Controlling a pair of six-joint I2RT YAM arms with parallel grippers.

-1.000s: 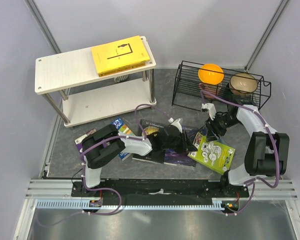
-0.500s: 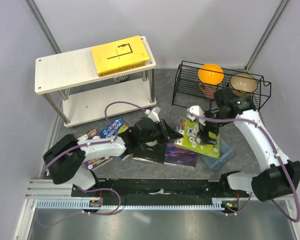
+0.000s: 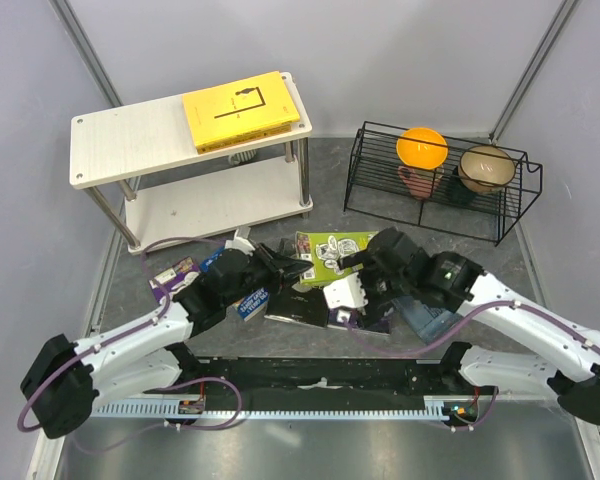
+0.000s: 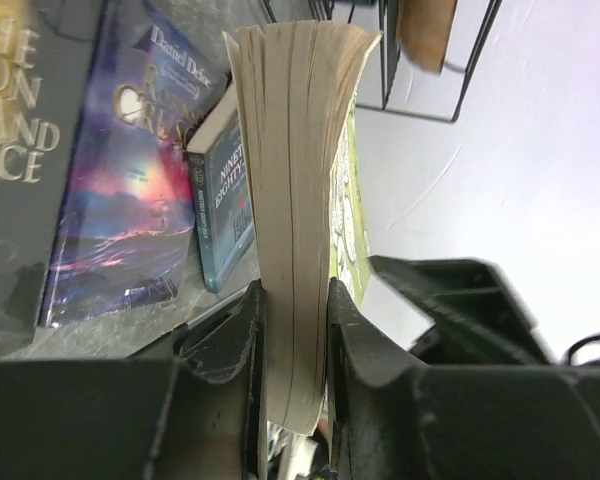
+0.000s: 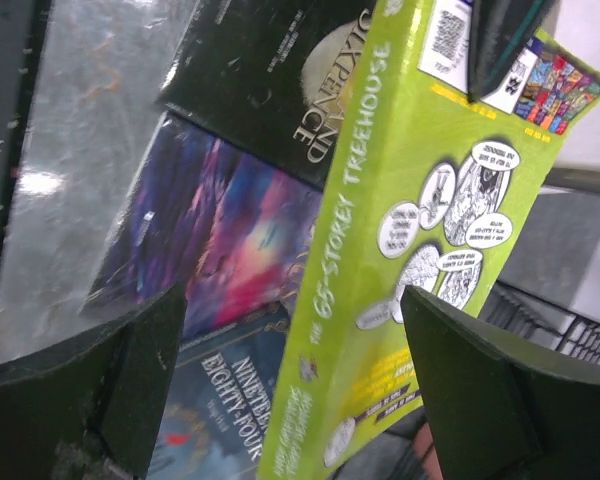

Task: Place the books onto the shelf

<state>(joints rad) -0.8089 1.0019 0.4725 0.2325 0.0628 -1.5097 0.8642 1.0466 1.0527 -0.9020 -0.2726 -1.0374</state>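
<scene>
Upper left: yellow book (image 3: 242,108) on shelf (image 3: 130,140) top, one done. Centre: left gripper (image 4: 295,340) clamps lime-green book (image 3: 335,250). Right gripper (image 5: 300,380) spread wide, holding nothing. Other books (image 3: 298,305) on floor, not yet shelved.

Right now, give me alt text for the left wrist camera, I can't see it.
The left gripper is clamped on a lime-green book, its page edges facing the camera. A galaxy-cover book and a blue paperback lie flat to its left.
</scene>
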